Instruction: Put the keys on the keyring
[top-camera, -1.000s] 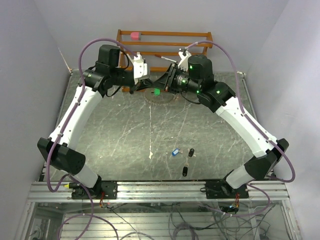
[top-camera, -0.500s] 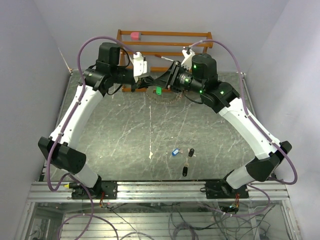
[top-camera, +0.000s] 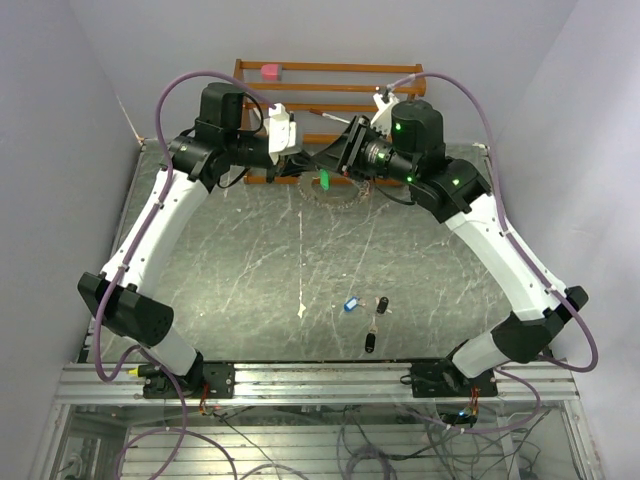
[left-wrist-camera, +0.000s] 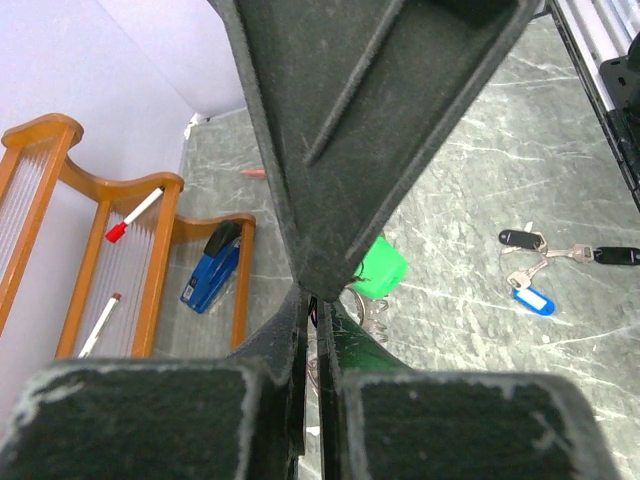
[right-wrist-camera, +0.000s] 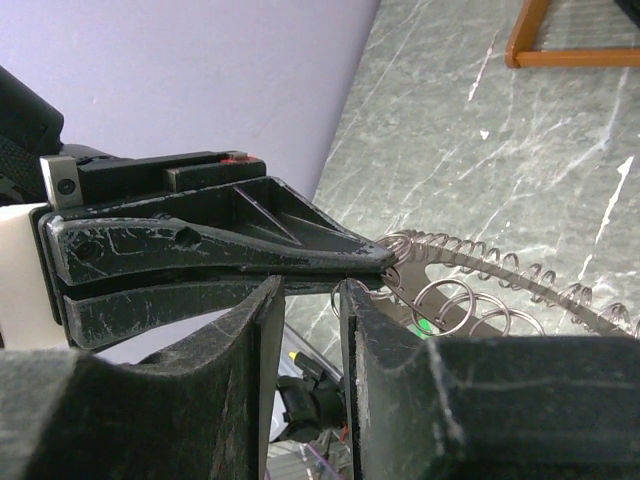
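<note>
My left gripper (top-camera: 305, 160) and right gripper (top-camera: 326, 165) meet tip to tip above the far middle of the table. The left gripper (left-wrist-camera: 312, 295) is shut on the rim of the silvery keyring (right-wrist-camera: 500, 270), whose wire loops show in the right wrist view. The keyring (top-camera: 338, 196) hangs tilted well above the table. A green key (top-camera: 322, 181) dangles from it, also in the left wrist view (left-wrist-camera: 380, 268). The right gripper (right-wrist-camera: 312, 285) has its jaws a little apart, one fingertip touching a small ring loop. A blue key (top-camera: 349, 304) and two black keys (top-camera: 383, 304) (top-camera: 370, 342) lie near the front.
A wooden rack (top-camera: 330, 85) stands against the back wall, with a pink object (top-camera: 270, 71) on top. The left wrist view shows red-capped markers (left-wrist-camera: 135, 215) and a blue object (left-wrist-camera: 212, 265) in it. A white scrap (top-camera: 301, 311) lies left of the keys.
Both grippers, the keyring and the green key have shifted slightly right and toward the back. The right wrist has swung up. The loose keys have not moved.
</note>
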